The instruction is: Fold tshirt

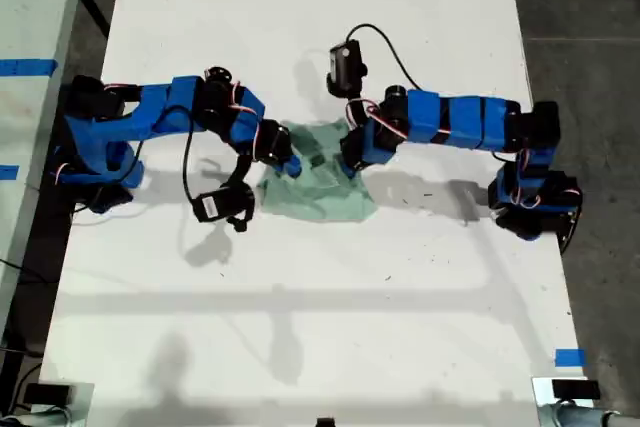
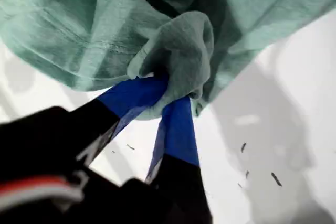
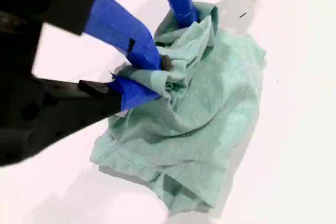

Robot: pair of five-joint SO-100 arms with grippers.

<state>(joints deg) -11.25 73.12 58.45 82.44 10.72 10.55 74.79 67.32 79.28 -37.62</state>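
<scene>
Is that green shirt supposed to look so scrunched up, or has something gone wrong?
It does look odd for folding. The tshirt sits bunched in a wrinkled heap at the middle of the white table, not spread flat. My first gripper and my second gripper each pinch a wad of it. Nothing looks torn.
</scene>
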